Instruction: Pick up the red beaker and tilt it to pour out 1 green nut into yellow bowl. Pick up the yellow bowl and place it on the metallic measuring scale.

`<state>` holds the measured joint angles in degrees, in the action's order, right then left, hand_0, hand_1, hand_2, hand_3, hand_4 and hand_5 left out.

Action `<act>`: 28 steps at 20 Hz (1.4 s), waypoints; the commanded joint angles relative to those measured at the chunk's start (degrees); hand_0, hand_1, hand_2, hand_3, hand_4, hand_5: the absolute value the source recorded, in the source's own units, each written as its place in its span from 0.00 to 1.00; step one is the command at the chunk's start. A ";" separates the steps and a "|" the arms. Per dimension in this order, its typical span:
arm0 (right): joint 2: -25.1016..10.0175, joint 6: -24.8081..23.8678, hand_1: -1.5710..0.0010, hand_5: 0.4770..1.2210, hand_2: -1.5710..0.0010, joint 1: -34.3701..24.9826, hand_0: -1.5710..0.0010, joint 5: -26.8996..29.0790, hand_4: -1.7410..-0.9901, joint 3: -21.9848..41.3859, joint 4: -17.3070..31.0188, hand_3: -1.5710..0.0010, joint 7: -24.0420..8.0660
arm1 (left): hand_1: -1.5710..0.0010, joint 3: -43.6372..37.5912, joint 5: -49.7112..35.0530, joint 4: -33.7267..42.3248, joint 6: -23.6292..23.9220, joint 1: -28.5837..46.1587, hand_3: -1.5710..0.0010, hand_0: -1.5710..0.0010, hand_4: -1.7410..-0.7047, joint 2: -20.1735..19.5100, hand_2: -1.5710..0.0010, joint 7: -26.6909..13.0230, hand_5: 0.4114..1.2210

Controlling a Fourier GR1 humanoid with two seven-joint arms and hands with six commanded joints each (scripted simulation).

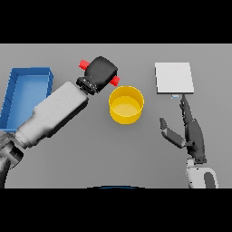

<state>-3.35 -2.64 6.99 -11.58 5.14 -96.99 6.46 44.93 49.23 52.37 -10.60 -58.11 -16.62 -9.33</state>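
We see the left arm (53, 113) at the centre left of the frame as a light grey, boxy forearm with rounded edges, darkening toward the lower left edge. A black ribbed collar (86, 85) joins it to the left hand (100, 70), a glossy black, rounded form. At the lower right we see the right hand (192, 133), dark grey with slender fingers and a separate thumb, set on a white wrist (201, 177) bearing a dark grey inset panel.

Lab bench: metallic measuring scale (174, 78), red beaker (84, 64).
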 commanded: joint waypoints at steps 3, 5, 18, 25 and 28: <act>0.43 0.13 1.00 0.24 1.00 -1.00 1.00 1.23 0.59 -0.53 0.06 1.00 -1.10 | 0.00 4.92 2.96 -2.36 -1.96 -3.23 0.08 0.00 0.02 1.07 0.00 2.76 1.00; 0.90 -0.17 1.00 0.22 1.00 -0.80 1.00 0.96 0.60 -0.32 0.43 1.00 -0.88 | 0.00 8.27 5.02 -4.08 -3.37 -4.61 0.05 0.00 0.01 1.52 0.00 3.33 1.00; 0.77 -2.60 1.00 0.14 1.00 -1.53 1.00 -2.78 0.67 0.30 1.05 1.00 -2.76 | 0.00 23.33 12.94 -10.81 -7.74 -15.46 0.00 0.00 0.00 3.78 0.00 9.32 1.00; 0.63 -2.64 1.00 0.16 1.00 -1.15 1.00 -3.01 0.71 0.33 1.35 1.00 -1.12 | 0.00 29.98 15.76 -14.45 -4.94 -19.64 0.00 0.00 0.01 4.96 0.00 13.45 1.00; 0.93 -3.17 1.00 0.15 1.00 -0.41 1.00 -4.09 0.71 1.05 0.34 1.00 -1.02 | 0.00 30.63 15.29 -14.73 -5.48 -22.35 0.00 0.00 0.01 3.90 0.00 14.70 1.00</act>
<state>-2.40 -5.79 6.59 -15.67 6.21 -96.64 5.55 75.55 64.42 37.64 -16.12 -80.53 -12.75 5.31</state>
